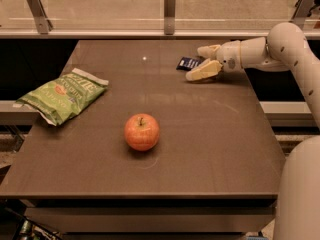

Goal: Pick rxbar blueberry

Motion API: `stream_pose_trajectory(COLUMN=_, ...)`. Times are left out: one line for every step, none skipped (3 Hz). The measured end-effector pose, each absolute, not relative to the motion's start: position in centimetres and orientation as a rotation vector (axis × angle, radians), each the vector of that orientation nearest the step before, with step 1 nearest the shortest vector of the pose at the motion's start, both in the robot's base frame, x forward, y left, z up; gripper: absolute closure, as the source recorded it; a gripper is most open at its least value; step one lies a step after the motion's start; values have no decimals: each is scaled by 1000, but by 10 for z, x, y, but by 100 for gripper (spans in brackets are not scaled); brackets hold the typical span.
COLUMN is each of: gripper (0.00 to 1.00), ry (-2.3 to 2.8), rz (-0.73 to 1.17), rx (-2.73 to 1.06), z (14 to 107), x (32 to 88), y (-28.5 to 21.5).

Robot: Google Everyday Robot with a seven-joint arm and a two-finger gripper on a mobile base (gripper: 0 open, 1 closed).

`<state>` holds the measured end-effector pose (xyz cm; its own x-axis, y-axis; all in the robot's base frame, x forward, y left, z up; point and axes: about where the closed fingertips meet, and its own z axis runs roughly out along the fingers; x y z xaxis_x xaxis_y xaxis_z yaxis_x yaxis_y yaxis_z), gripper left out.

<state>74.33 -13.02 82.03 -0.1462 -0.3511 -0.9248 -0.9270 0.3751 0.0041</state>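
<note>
— Where is the rxbar blueberry [187,62] found?

— It is laid flat on the table [210,149], at about 1 o'clock from the apple [142,132], near the far edge. Only its left end is shown; the rest is covered by the gripper [196,63].

— And how is the gripper set?

— It is stretched in from the 3 o'clock side. Its two fingers are spread apart, one on each side of the bar. Whether the bar is touched cannot be told. A green chip bag [64,94] is seen at 10 o'clock from the apple.
</note>
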Motion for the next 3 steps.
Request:
stream_pose_trajectory(gripper=41, ry=1695, rz=774, rx=-1144, z=819, x=744, y=-127)
stream_pose_trajectory(gripper=65, ry=1694, rz=780, rx=-1147, z=818, x=744, y=-123)
stream_pose_trajectory(gripper=87, ry=1693, rz=786, rx=-1150, z=816, x=744, y=-120)
